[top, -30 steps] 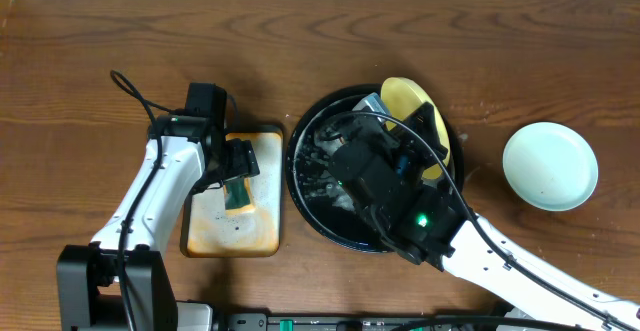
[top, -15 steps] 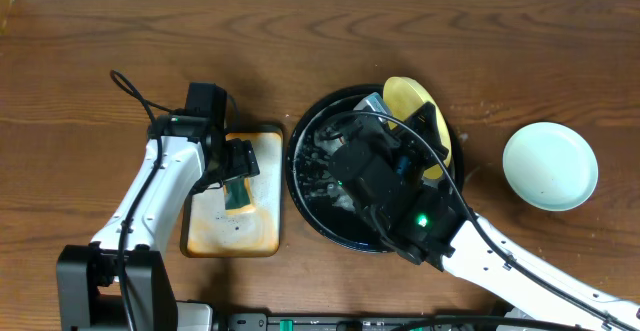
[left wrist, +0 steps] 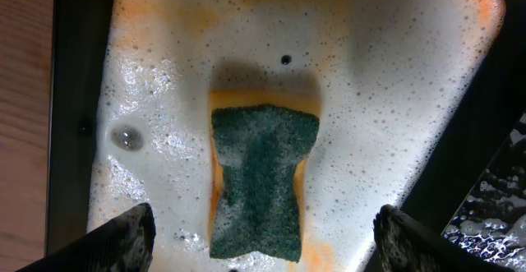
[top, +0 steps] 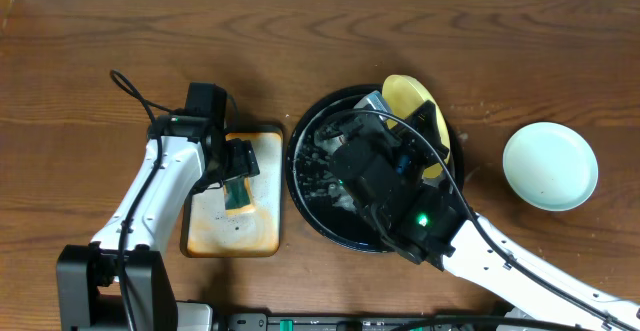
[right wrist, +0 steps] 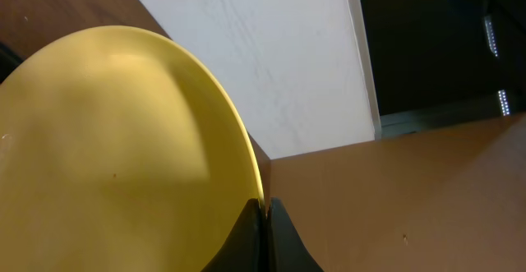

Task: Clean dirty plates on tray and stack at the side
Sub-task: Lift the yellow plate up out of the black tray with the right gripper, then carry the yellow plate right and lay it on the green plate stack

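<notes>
Right hand (right wrist: 263, 214) is clamped on the rim of the yellow plate (right wrist: 115, 157), which is tilted over the far right edge of the black tray (top: 325, 221). The arm hides the plate's lower edge, so it may be resting there. A pale blue plate (top: 550, 165) lies well apart on the wooden surface (top: 500, 51), with bare wood all round. Left hand (left wrist: 263, 227) hangs, fingers apart, astride the green sponge (left wrist: 261, 173) in the foamy rectangular tray (left wrist: 72, 108).
</notes>
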